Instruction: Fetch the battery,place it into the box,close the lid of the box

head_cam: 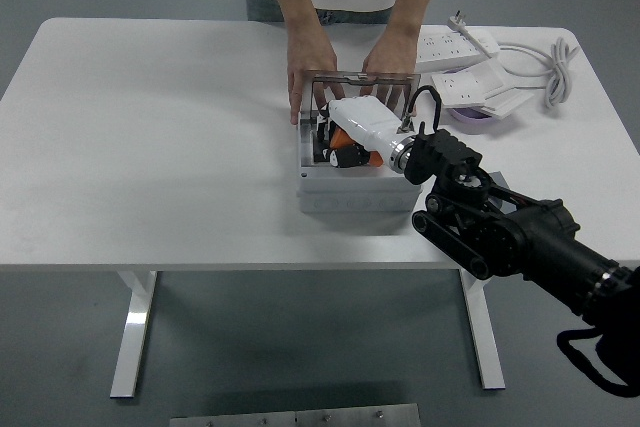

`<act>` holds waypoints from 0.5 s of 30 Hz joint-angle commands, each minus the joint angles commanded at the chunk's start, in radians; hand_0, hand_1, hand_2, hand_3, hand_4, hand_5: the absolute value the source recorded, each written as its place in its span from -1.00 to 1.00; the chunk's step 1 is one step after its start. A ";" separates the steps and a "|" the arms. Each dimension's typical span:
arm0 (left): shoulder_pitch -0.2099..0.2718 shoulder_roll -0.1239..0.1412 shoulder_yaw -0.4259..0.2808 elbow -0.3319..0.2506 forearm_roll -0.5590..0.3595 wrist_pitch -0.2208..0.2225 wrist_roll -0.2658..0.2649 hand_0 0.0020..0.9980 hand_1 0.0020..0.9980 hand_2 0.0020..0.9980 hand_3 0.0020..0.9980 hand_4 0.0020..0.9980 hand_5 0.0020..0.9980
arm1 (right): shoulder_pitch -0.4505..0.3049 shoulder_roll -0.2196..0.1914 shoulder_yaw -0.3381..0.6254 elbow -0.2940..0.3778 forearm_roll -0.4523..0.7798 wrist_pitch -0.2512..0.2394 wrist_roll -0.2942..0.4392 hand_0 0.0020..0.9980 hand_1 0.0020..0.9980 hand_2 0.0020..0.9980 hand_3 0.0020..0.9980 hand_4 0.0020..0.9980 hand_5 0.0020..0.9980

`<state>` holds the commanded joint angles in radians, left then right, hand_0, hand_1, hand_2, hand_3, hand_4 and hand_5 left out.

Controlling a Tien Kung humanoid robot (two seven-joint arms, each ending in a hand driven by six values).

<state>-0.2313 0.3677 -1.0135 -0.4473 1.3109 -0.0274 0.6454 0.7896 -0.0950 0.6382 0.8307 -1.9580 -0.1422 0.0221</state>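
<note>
We look down on the white desk (pixel 150 147), and toward its far right we see two white power strips (pixel 470 57) with a coiled white cable (pixel 555 72), plus a small purple dish (pixel 475 119) just beside the black right arm (pixel 510 232). At the far side a person stands, both hands (pixel 312 65) on the upright clear lid (pixel 362 87) of the grey plastic box (pixel 355 182), holding it at the box's back edge. That lid and those hands close off the far side. The robot's white right hand (pixel 365 125) reaches in over the open box from the right and covers much of the inside. Under it we make out an orange and black battery (pixel 345 142) inside the box, its long axis and heading hidden. We cannot tell whether the fingers are apart or clamped on it.
</note>
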 joint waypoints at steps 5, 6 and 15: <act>0.001 -0.001 0.002 0.000 -0.001 0.000 0.000 0.27 0.40 0.15 0.08 0.00 -1.00 | 0.001 -0.001 0.001 -0.003 0.008 -0.002 0.002 -0.47 -0.31 -0.16 -0.13 0.48 -0.53; 0.001 -0.001 0.001 0.000 -0.001 0.000 0.000 0.27 0.40 0.15 0.08 0.00 -1.00 | 0.001 -0.001 0.001 -0.003 0.010 -0.003 0.003 -0.47 -0.31 -0.16 -0.13 0.48 -0.53; -0.001 -0.003 -0.001 -0.001 0.005 -0.004 0.000 0.27 0.40 0.15 0.08 0.00 -1.00 | 0.004 0.000 0.008 -0.007 0.024 -0.014 0.014 -0.07 -0.16 -0.04 -0.02 0.76 0.16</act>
<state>-0.2319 0.3648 -1.0144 -0.4486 1.3158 -0.0313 0.6454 0.7939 -0.0951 0.6462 0.8240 -1.9338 -0.1560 0.0362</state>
